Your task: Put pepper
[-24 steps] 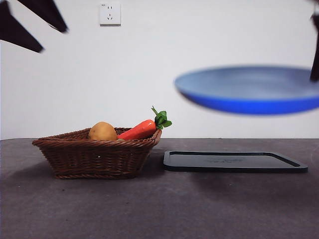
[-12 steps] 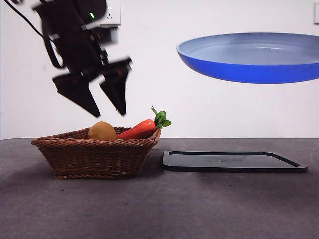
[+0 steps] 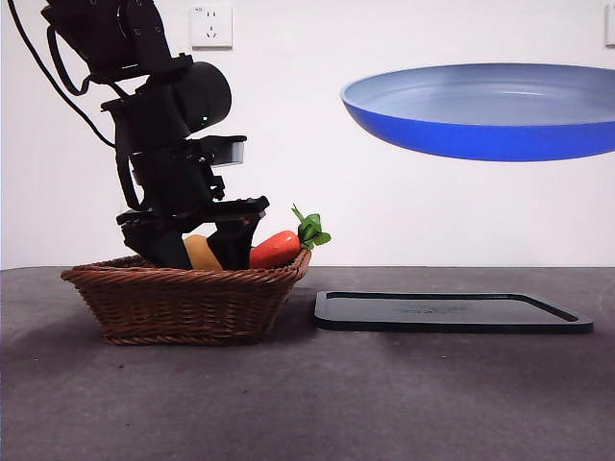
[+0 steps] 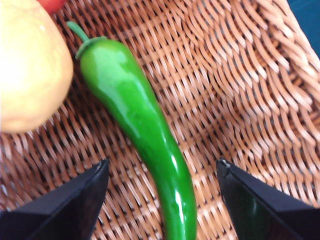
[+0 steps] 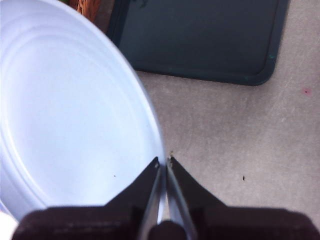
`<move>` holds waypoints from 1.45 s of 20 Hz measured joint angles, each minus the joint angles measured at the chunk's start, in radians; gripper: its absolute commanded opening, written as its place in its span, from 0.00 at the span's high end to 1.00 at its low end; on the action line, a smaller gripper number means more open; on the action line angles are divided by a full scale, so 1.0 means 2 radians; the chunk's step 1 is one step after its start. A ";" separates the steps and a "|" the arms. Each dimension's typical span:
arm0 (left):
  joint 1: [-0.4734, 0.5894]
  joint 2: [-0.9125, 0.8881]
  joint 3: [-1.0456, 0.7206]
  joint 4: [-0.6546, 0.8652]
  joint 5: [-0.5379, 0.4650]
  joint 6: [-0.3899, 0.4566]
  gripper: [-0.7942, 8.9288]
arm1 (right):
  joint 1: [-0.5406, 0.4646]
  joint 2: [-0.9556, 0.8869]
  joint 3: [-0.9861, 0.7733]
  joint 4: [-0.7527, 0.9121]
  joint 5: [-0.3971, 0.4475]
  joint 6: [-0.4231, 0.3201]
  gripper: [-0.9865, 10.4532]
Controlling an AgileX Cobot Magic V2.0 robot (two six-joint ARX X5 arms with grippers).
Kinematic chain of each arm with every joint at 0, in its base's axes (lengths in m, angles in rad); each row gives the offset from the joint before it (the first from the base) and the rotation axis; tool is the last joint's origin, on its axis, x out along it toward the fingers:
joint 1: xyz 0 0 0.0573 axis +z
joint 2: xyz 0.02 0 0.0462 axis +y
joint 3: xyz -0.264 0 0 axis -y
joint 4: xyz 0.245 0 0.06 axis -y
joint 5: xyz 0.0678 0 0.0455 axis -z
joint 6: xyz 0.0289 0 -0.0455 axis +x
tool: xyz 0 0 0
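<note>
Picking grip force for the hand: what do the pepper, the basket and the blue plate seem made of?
Pepper: probably plastic, glossy, with sharp highlights along its smooth skin.
Basket: woven brown wicker or rattan, with visible strands, matte.
Blue plate: smooth, hard, slightly shiny, likely plastic or glazed ceramic; I cannot tell which.

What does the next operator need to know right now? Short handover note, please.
Left gripper: open, down in the basket, jaws either side of the pepper, not closed on it.
Right gripper: shut on the rim of the blue plate, held in the air above the black tray.
Pepper lies on the basket floor beside the potato; carrot also in the basket.
Done: approach. Left: grasp, lift, place.
</note>
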 measured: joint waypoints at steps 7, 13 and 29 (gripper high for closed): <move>-0.002 0.000 0.000 0.008 0.000 0.000 0.67 | 0.000 0.000 0.000 0.002 0.000 0.000 0.91; -0.002 0.000 0.000 0.007 0.001 -0.010 0.67 | 0.000 0.000 0.000 0.002 0.000 -0.001 0.91; -0.007 0.005 0.000 -0.002 0.008 -0.039 0.86 | 0.000 0.000 0.000 0.003 0.000 -0.001 0.91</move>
